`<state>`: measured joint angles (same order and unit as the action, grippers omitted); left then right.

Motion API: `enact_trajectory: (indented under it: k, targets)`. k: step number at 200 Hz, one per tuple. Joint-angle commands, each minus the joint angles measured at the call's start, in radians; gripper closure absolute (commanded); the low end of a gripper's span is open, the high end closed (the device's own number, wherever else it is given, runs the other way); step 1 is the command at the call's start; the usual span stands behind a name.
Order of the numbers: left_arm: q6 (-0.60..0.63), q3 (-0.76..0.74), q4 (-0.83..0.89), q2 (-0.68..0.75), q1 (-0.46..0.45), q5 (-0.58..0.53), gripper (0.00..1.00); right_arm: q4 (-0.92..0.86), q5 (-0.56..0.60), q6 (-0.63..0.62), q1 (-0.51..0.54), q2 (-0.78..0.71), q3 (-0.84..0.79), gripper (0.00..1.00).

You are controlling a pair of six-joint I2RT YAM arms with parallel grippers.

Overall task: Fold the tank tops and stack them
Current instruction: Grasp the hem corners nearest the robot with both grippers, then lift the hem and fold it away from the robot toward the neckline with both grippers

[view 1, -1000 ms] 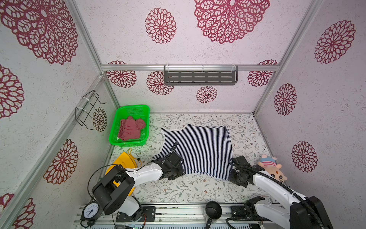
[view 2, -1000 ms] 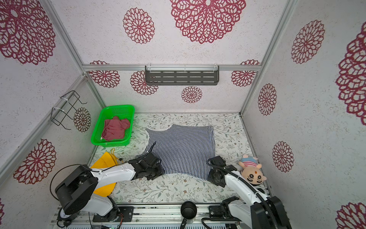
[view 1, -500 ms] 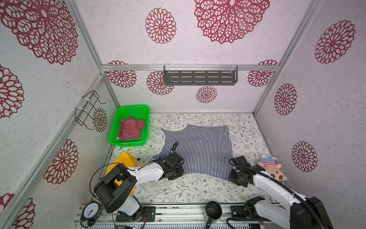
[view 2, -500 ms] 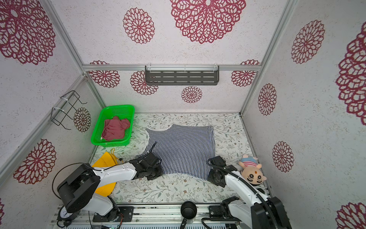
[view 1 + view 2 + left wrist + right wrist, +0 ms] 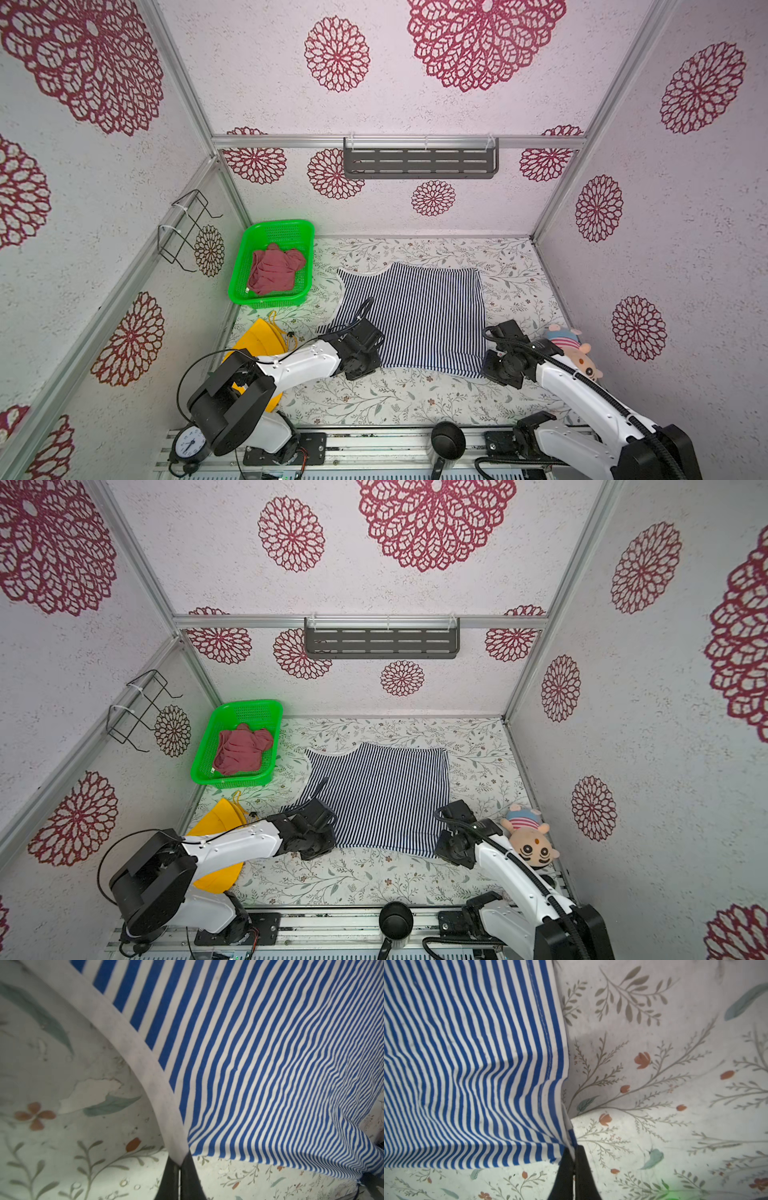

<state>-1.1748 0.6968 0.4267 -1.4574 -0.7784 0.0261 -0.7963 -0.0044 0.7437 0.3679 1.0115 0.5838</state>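
The striped tank top (image 5: 415, 316) (image 5: 382, 800) lies spread flat on the floral table in both top views. My left gripper (image 5: 179, 1164) is shut on the white trim at its near-left corner, where the cloth rises slightly. My right gripper (image 5: 574, 1153) is shut on the near-right hem corner, pinching the striped edge. In a top view the left gripper (image 5: 361, 349) and right gripper (image 5: 500, 365) sit at those two near corners, their fingertips hidden under the wrists. The rose-red tank top (image 5: 274, 272) (image 5: 243, 750) lies crumpled in the green basket.
The green basket (image 5: 305, 226) stands at the back left. A yellow hat (image 5: 257, 345) lies by the left arm and a plush toy (image 5: 575, 353) by the right arm. A clock (image 5: 189, 444) and a black ladle (image 5: 446, 440) sit on the front rail.
My left gripper has closed onto the white trim of the striped top. Both arms have stayed almost where they were, and the right gripper keeps its hold.
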Motion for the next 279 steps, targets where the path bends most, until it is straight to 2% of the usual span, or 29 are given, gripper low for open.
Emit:
enact_trajectory:
  k: [1,43,73,163,279]
  targets:
    - [0.005,-0.002,0.120,0.046,-0.015,-0.032,1.00,-0.151,0.037,-0.031,0.006,-0.023,0.046,1.00]
    - [0.052,0.046,0.165,0.070,0.000,-0.061,1.00,-0.130,0.007,-0.057,0.006,0.005,0.065,1.00]
    - [0.180,0.167,0.236,-0.004,0.021,-0.050,1.00,-0.088,-0.040,-0.116,0.000,0.074,0.112,1.00]
    - [0.437,0.385,0.315,-0.165,0.125,0.011,1.00,-0.080,-0.029,-0.310,-0.070,0.309,0.303,1.00]
    - [0.617,0.605,0.381,-0.354,0.199,0.050,1.00,-0.030,-0.053,-0.441,-0.182,0.496,0.419,1.00]
